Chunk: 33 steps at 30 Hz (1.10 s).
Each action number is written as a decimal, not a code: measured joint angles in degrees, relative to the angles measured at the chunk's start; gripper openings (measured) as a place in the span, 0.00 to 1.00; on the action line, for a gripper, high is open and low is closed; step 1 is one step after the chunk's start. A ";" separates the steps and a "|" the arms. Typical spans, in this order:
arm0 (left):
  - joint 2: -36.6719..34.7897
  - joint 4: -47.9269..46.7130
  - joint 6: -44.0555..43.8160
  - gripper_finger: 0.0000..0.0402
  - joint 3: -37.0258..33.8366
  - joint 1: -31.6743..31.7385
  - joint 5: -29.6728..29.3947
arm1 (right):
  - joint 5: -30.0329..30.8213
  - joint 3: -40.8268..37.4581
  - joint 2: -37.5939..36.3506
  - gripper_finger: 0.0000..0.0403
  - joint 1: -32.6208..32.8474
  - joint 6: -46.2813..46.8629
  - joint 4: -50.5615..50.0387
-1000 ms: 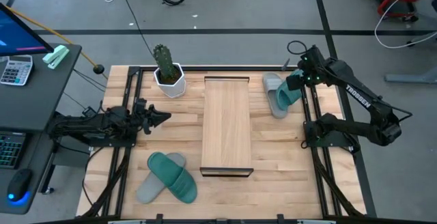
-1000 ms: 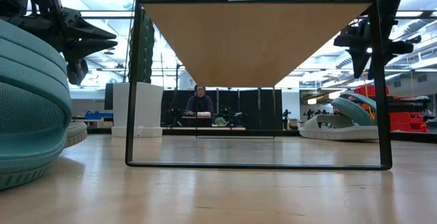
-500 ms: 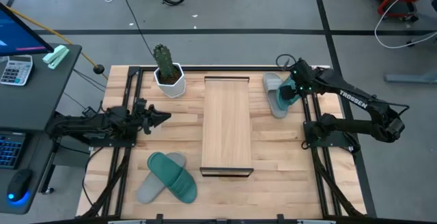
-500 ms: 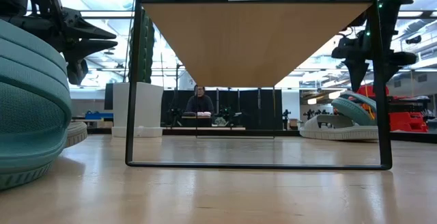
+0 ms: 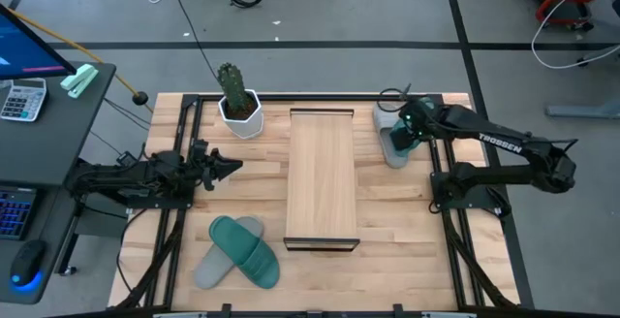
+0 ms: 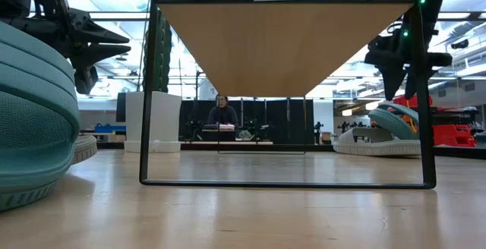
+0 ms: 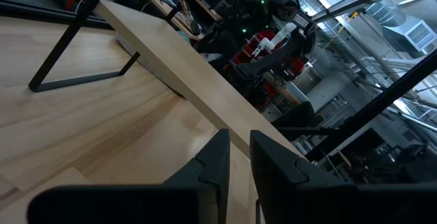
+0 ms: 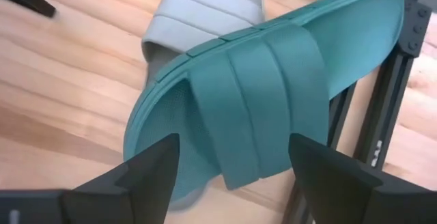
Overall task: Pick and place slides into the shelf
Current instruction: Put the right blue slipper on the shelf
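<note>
The shelf (image 5: pixel 322 174) stands in the table's middle. At the far right corner a teal-green slide (image 8: pixel 266 80) lies slanted on top of a light grey slide (image 8: pixel 212 5). My right gripper (image 8: pixel 235 176) hovers open just above them (image 5: pixel 405 130), one finger on either side of the teal strap, touching nothing. The low view shows it (image 6: pixel 399 70) above that pair (image 6: pixel 391 124). A second teal slide (image 5: pixel 247 250) lies across a second grey one (image 5: pixel 215 265) near the front left. My left gripper (image 5: pixel 231 166) waits slightly open left of the shelf.
A potted cactus in a white pot (image 5: pixel 237 105) stands at the far edge, left of the shelf. Dark frame rails (image 5: pixel 448 153) run along both table sides, one right beside the far slides. Bare wood lies right of the shelf, toward the near edge.
My right gripper has moved toward the table's left and down, from over the right rail to just above the far slide pair. The slides and the left arm have kept still.
</note>
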 joint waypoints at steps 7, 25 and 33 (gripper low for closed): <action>0.00 0.00 -0.01 0.16 0.00 0.00 0.00 | 2.45 0.00 6.14 0.70 2.19 -0.56 0.83; -0.02 -0.02 -0.01 0.14 0.00 0.00 0.02 | 6.41 0.04 15.29 0.60 2.51 0.26 4.51; -0.02 -0.02 -0.01 0.15 0.00 0.00 0.02 | 6.71 0.04 15.29 0.40 2.45 0.04 4.72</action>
